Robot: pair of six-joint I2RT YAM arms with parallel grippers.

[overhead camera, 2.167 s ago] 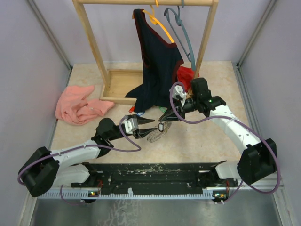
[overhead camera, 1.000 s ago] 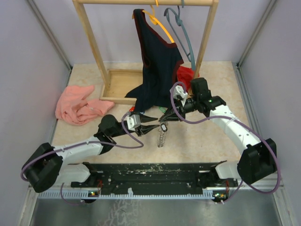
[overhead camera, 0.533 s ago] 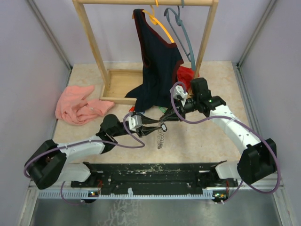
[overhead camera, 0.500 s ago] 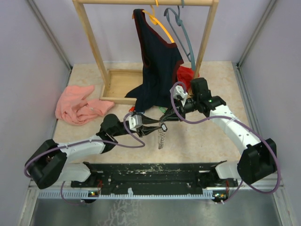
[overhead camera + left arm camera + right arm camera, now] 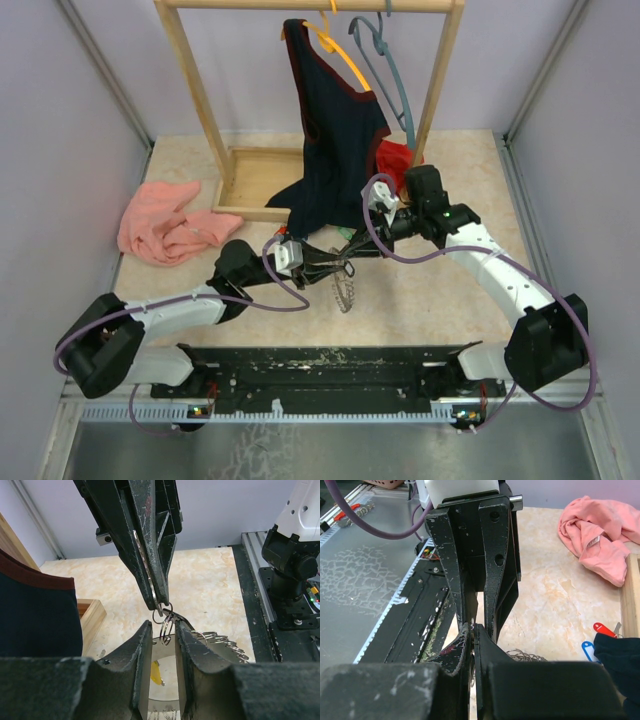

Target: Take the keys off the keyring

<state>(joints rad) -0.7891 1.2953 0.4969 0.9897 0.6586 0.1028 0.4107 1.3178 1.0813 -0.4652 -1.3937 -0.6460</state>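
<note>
Top view: keyring (image 5: pixel 345 292) hangs just beneath the meeting tips of left gripper (image 5: pixel 336 267) and right gripper (image 5: pixel 349 261); left wrist view: right gripper clenched on small wire ring (image 5: pixel 162 611), left jaws narrowly apart just below it, grasp unclear; right wrist view: keyring low right of both tips

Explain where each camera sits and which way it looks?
Top external: fixed above, behind the arms, looking down on the beige marbled table; both arms show.
Left wrist: on the left arm, looking past the left gripper at the right gripper pinching small steel rings.
Right wrist: on the right arm, looking past its own fingers at the left gripper.
Shared: top and right wrist show the crumpled pink cloth.
</note>
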